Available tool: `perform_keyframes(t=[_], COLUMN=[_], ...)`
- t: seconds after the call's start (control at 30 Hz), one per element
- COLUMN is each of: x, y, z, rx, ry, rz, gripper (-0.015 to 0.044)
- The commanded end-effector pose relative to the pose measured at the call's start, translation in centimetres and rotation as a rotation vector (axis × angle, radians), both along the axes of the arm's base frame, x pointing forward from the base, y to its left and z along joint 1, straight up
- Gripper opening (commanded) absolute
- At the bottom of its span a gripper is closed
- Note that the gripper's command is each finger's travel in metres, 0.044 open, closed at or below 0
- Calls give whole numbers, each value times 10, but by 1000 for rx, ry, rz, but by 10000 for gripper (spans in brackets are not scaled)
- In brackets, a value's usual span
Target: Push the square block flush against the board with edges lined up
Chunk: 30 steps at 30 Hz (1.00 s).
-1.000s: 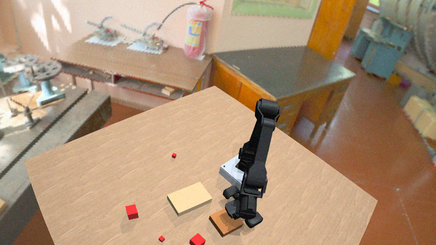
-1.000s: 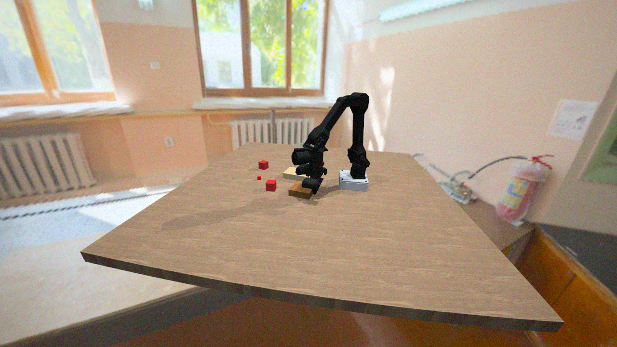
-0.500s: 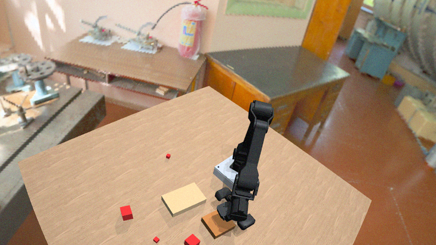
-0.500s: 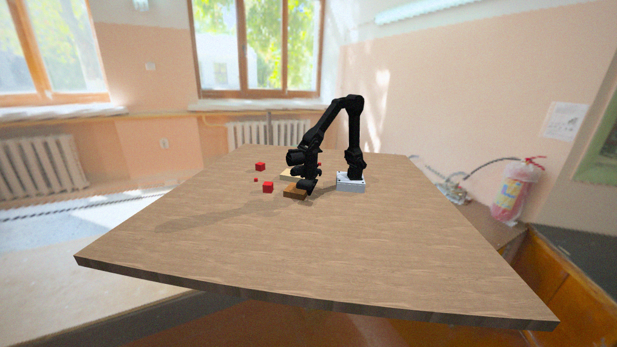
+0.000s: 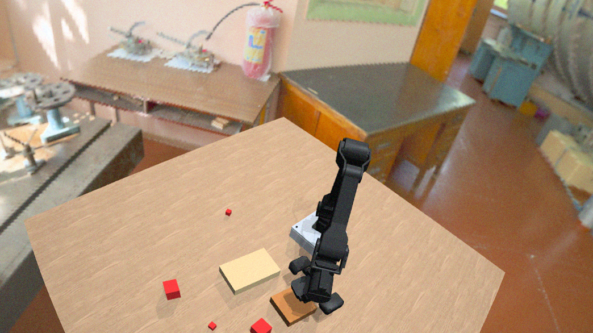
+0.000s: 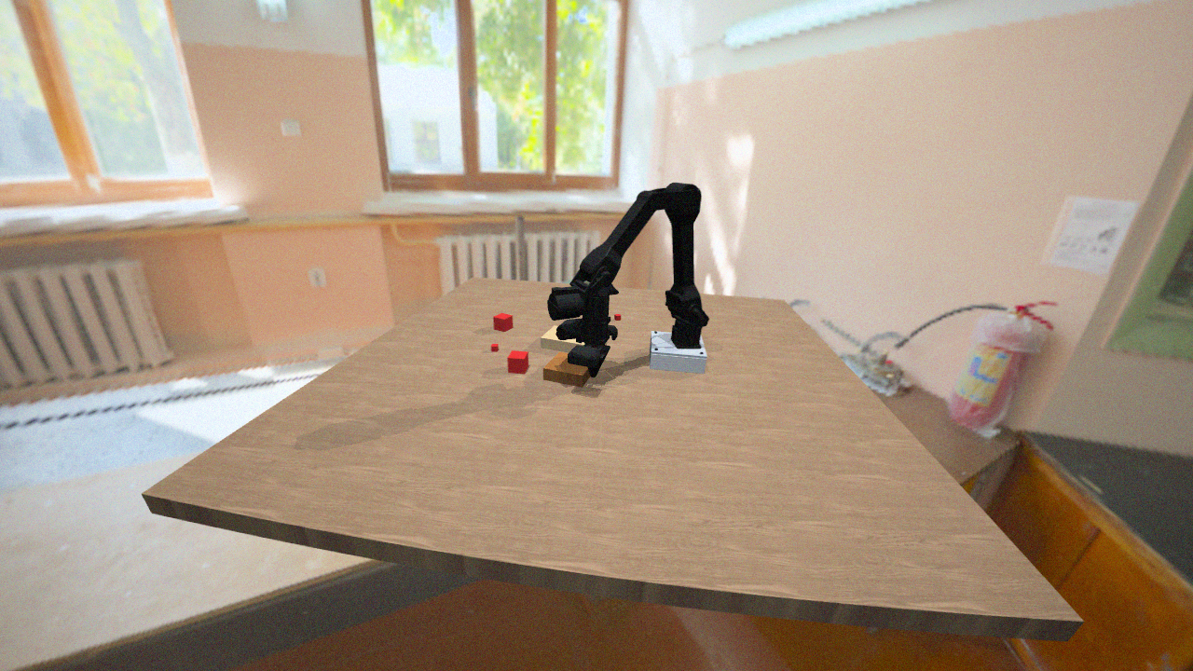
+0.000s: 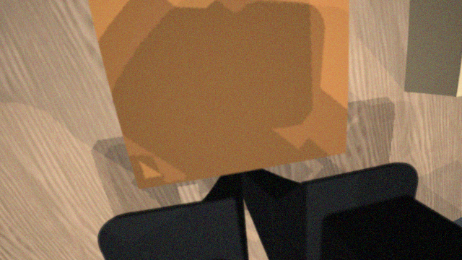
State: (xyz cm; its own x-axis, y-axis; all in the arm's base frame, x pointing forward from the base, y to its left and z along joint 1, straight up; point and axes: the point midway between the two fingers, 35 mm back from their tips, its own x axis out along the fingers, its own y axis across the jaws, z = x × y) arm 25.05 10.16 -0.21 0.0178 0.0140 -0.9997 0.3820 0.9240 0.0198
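The square orange-brown block (image 5: 289, 309) (image 6: 563, 372) (image 7: 224, 90) lies flat on the table. The pale yellow board (image 5: 249, 269) (image 6: 554, 338) lies flat near it; its shaded side (image 7: 429, 47) shows at the right of the wrist view. A strip of table shows between them, so they are apart. My gripper (image 7: 237, 169) is shut and empty, low at the block's side nearest the arm's base. In the wrist view the tips meet right at the block's edge; I cannot tell whether they touch it. In the top view the hand hides the block's far corner.
Larger red cubes (image 5: 171, 289) (image 5: 260, 328) (image 6: 502, 321) (image 6: 517, 362) stand beyond the board and near the block. Small red cubes (image 5: 212, 325) (image 5: 228, 212) (image 6: 494, 347) (image 6: 617, 317) lie farther off. The arm's silver base (image 5: 302, 238) (image 6: 677, 362) stands behind the hand.
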Motion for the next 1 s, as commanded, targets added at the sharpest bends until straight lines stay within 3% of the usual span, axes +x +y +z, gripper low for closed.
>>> perform_keyframes(t=[0.0, 0.97], x=[5, 12], y=[-2, -6], z=[0, 0], rx=[-2, -2], ry=[-4, -5], rz=[1, 1], gripper=[0, 0])
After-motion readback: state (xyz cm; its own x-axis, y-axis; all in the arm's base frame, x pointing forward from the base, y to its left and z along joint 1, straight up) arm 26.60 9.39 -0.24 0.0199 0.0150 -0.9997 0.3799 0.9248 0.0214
